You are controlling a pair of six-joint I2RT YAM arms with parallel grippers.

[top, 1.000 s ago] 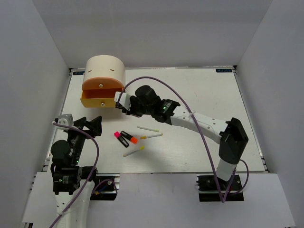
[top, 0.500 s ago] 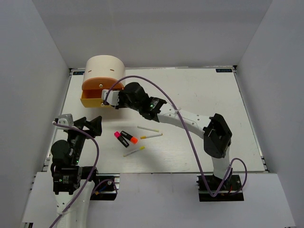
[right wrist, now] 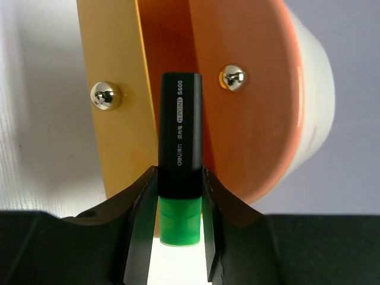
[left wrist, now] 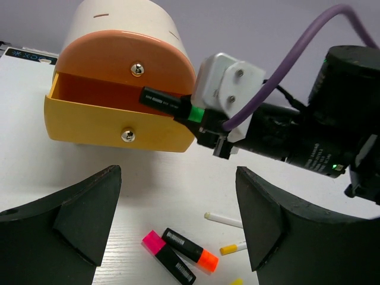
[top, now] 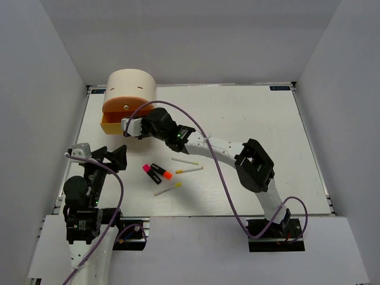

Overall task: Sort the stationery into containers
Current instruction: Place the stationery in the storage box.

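My right gripper [right wrist: 180,178] is shut on the green-capped highlighter [right wrist: 180,142]. It holds the highlighter's black end over the open yellow lower drawer [right wrist: 113,136] of the cream drum organiser [top: 130,89]. The left wrist view shows the highlighter [left wrist: 169,105] poking over the drawer's front [left wrist: 113,127]. The pink-capped [top: 151,173] and orange-capped [top: 161,171] highlighters lie side by side on the table. Three thin sticks lie near them: the far stick [top: 185,161], the middle stick [top: 189,170] and the near stick [top: 167,189]. My left gripper [top: 110,155] is open and empty, near its base. The eraser is out of view.
The organiser's upper orange drawer [left wrist: 127,59] is closed. The right arm [top: 225,148] stretches across the table's middle from the right. White walls enclose the table on three sides.
My right arm has reached further left with the green highlighter, from beside the organiser to over its open drawer. The left arm and the loose stationery have not moved.
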